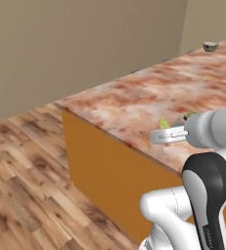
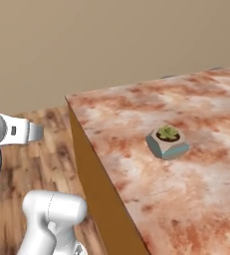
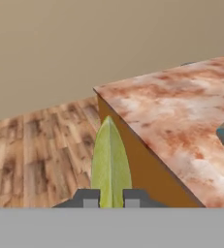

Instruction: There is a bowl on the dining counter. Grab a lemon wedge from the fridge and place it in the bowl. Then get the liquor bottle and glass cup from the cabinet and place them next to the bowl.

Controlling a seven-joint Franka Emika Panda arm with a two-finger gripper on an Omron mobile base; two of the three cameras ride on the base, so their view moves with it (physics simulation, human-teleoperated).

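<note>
My fingers (image 3: 111,199) are closed almost all the way on the lemon wedge (image 3: 110,164), a narrow yellow-green slice that stands up between the two dark tips in the hand view, pinched at its lower end with its point rising above them. Past the wedge lies the near corner of the counter (image 3: 181,121), a reddish marbled top over an orange-brown side panel, and beyond that the wood plank floor (image 3: 36,145) and a plain beige wall (image 3: 84,43). In the left base view my white arm (image 1: 202,185) comes up from the lower right, and a sliver of the wedge shows just above the pale end of my hand, over the near edge of the counter. In that same view the bowl (image 1: 211,46) sits far back near the far edge of the counter, well apart from my hand. In the right base view a small potted succulent (image 2: 168,141) in a grey-blue angular planter stands on the counter, back from the corner; its edge also peeks in at the right side of the hand view.
</note>
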